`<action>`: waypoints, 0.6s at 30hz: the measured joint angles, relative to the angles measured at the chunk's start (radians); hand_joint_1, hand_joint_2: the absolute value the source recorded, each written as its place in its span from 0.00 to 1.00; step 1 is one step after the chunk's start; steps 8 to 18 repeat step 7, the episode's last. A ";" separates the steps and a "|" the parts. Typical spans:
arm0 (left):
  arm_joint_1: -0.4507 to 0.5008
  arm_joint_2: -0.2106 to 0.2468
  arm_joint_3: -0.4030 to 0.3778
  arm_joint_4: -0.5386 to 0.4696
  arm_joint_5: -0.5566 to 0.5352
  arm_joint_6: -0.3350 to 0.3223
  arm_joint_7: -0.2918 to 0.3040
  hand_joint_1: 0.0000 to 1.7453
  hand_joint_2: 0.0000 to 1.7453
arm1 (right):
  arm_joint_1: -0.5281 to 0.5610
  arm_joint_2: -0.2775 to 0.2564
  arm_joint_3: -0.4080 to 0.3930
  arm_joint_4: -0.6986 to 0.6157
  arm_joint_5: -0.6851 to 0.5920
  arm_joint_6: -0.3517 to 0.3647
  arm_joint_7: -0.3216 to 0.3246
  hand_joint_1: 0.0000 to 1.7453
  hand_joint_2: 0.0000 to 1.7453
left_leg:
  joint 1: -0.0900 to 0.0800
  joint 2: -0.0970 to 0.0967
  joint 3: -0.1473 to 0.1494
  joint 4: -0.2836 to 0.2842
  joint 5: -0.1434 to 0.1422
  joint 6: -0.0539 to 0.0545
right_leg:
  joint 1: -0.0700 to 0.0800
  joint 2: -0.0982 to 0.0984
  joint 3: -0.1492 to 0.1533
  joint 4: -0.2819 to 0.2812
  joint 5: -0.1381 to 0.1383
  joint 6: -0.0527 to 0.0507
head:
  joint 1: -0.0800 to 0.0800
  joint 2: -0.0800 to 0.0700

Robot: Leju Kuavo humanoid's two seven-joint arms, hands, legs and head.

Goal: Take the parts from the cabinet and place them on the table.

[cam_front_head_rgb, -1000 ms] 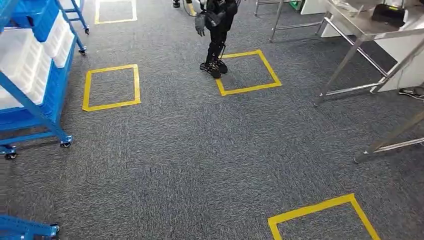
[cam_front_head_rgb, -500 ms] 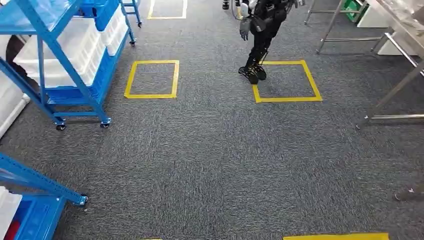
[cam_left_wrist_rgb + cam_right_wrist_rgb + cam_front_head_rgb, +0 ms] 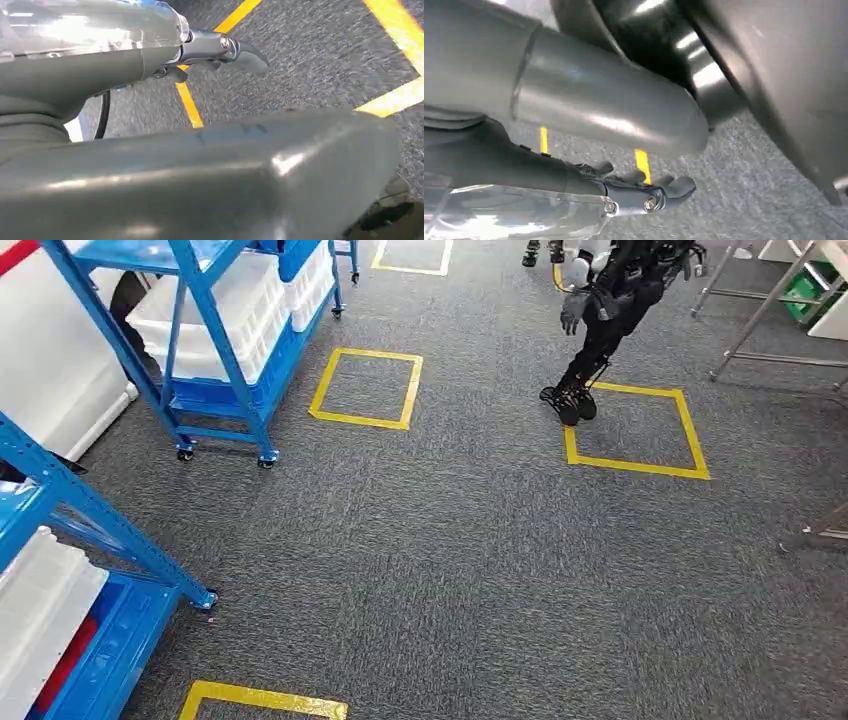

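Note:
Two blue wheeled cabinet racks stand at the left in the head view. The farther rack point(image 3: 215, 350) carries white bins point(image 3: 215, 305). A white bin point(image 3: 40, 600) sits low in the nearer rack point(image 3: 100, 540). No part can be made out in them. The table's metal legs point(image 3: 770, 300) show at the top right. My left hand point(image 3: 220, 50) hangs over the grey carpet with loose fingers and nothing in it. My right hand point(image 3: 644, 192) hangs the same way, also holding nothing.
Another dark humanoid robot point(image 3: 605, 310) stands at the corner of a yellow taped square point(image 3: 635, 430). More taped squares lie at the middle point(image 3: 365, 388) and the near edge point(image 3: 265, 700). A white wall point(image 3: 50, 360) runs behind the racks. Grey carpet spreads between racks and table.
The camera has swung left: the racks have come further into the picture, and the table and the other robot have slid towards the top right. The things themselves have not moved.

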 joint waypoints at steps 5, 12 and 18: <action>0.001 0.000 0.001 0.000 0.000 0.000 0.000 0.00 0.00 | -0.001 0.000 0.000 0.000 0.000 0.000 0.000 0.00 0.00 | 0.000 -0.004 0.000 0.000 0.000 -0.001 | 0.000 0.000 0.000 -0.001 0.006 0.000 | 0.000 0.000; 0.002 0.001 0.004 0.000 0.000 0.000 0.000 0.00 0.00 | -0.004 0.000 0.000 0.000 0.003 0.001 0.000 0.00 0.00 | 0.000 -0.023 0.001 0.002 0.001 -0.003 | -0.001 0.001 0.022 -0.052 0.051 -0.003 | 0.000 0.000; 0.002 0.001 0.004 0.000 0.000 0.000 0.000 0.00 0.00 | -0.004 0.000 0.000 0.000 0.003 0.001 0.000 0.00 0.00 | 0.000 -0.023 0.001 0.002 0.001 -0.003 | -0.001 0.001 0.022 -0.052 0.051 -0.003 | 0.000 0.000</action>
